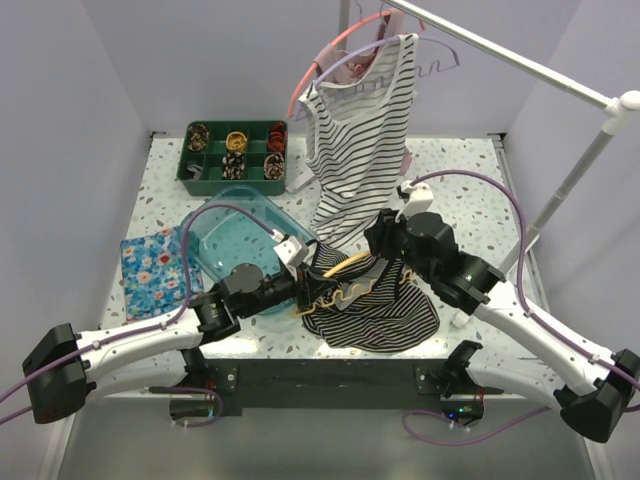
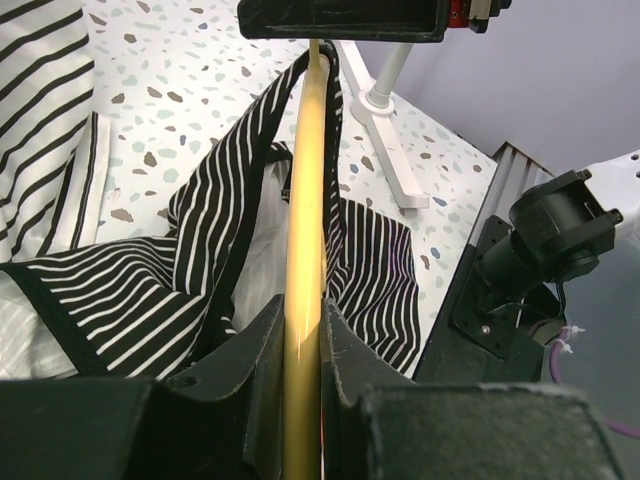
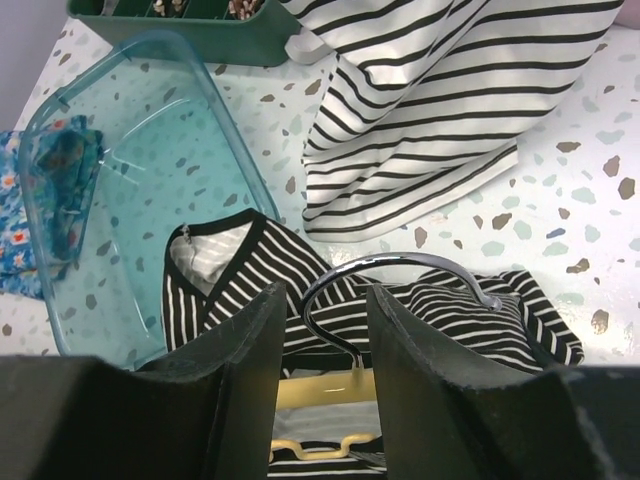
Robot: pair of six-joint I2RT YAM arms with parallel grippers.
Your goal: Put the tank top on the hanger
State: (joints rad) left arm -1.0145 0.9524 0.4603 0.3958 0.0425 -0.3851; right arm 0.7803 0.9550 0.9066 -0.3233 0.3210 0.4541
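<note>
The dark tank top lies crumpled on the table near the front edge, between both grippers. The yellow hanger is held up over it. My left gripper is shut on one arm of the hanger, and a strap of the tank top loops over that arm near its far end. My right gripper is open. In the right wrist view its jaws stand on either side of the metal hook, above the yellow bar and the tank top.
A clear teal bin stands left of the tank top, with a floral cloth beside it. A green compartment tray is at the back. A white striped tank top hangs on a lilac hanger from the rack rail, with a pink hanger behind it.
</note>
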